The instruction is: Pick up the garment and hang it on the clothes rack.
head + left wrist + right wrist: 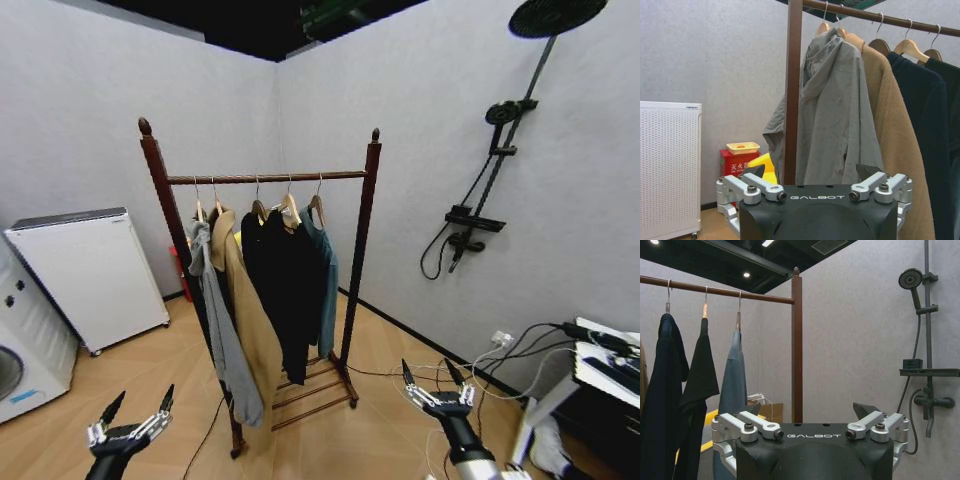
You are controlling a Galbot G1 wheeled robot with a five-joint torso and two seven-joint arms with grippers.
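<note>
Garment (328, 275), teal-blue, hangs by its hanger on the rail of the clothes rack (362, 240), last in the row beside the rack's right upright, next to a black top (285, 290). Both grippers are spread wide and hold nothing. The left gripper (137, 412) sits low at the head view's bottom left, fingers pointing up and forward, well apart from the rack; the right gripper (433, 380) sits low at bottom right, likewise raised on its forearm, near cables on the floor. The left wrist view looks past its gripper (815, 182) at a grey hooded jacket (832, 110) and a tan coat (895, 130). The right wrist view, past its gripper (810, 420), shows the garment (734, 375) edge-on and a wall shower (920, 340).
</note>
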